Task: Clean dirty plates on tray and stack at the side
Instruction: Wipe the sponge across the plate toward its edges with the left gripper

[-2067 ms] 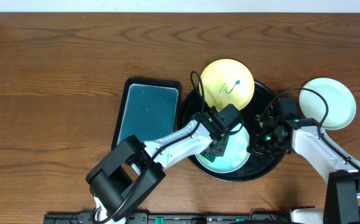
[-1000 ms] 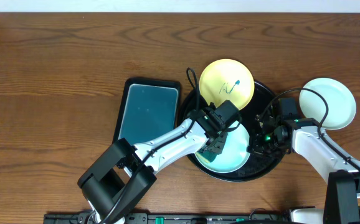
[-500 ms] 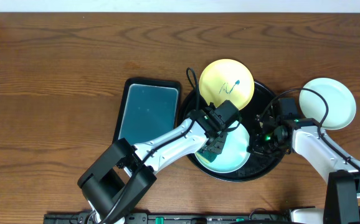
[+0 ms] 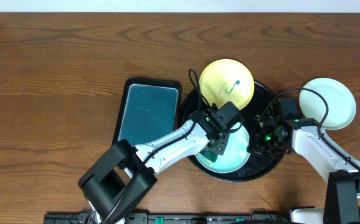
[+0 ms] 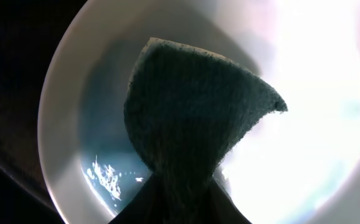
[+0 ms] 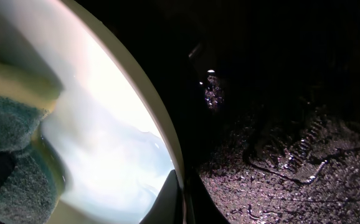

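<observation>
Left gripper (image 4: 216,148) pinched on the sponge (image 5: 192,112), held against the mint plate (image 4: 235,158); right gripper (image 4: 253,148) closed on that plate's rim. Plate lies in the black tray (image 4: 230,177) — yellow plate (image 4: 227,84), scribbled teal, overlaps its far rim — second mint plate (image 4: 328,102) on the tabletop (image 4: 55,74) beside the tray.

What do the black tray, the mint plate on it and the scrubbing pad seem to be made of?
The black tray looks like glossy plastic or lacquer: glints on a finely pebbled surface. The mint plate is smooth and shiny, plastic or glazed ceramic, given the glare. The scrubbing pad is a coarse green fibre scourer, seemingly backed with yellow foam.
</observation>
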### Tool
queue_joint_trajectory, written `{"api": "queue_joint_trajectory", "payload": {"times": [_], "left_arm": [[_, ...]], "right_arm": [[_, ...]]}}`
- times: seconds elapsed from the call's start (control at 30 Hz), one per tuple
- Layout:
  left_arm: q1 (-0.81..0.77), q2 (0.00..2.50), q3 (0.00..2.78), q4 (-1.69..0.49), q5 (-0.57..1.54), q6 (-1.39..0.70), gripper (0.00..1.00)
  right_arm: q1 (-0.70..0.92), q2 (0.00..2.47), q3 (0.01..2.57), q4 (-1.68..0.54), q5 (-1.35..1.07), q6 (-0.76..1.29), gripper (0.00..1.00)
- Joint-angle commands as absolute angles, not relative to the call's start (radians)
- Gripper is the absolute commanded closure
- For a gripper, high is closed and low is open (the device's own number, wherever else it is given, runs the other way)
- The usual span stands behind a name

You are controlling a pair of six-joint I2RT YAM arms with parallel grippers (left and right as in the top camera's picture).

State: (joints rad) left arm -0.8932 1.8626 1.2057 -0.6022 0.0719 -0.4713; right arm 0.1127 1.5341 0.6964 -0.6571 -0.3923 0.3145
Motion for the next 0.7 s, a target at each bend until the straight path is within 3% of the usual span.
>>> {"api": "queue_joint_trajectory", "payload": {"times": [0.0,0.5,0.6,0.67], "left_arm": [[-0.893,1.864,1.207,-0.605,0.06,-0.469,0.79],[-0.893,1.859,1.21,-0.604,0.059,-0.465,0.77],[-0.893,1.848,1.211,-0.604,0.056,-0.466,0.67],[-0.893,1.835,1.211,-0.605,0.038,-0.465,0.67]], "right_arm": [[0.113,1.539,0.69,-0.665,-0.366,0.313,0.99],[0.113,1.539,0.69,-0.666,-0.366,0.313,0.99],[0.113,1.539,0.69,-0.666,-0.366,0.313,0.99],[0.113,1.539,0.69,-0.665,-0.366,0.313,0.99]]}}
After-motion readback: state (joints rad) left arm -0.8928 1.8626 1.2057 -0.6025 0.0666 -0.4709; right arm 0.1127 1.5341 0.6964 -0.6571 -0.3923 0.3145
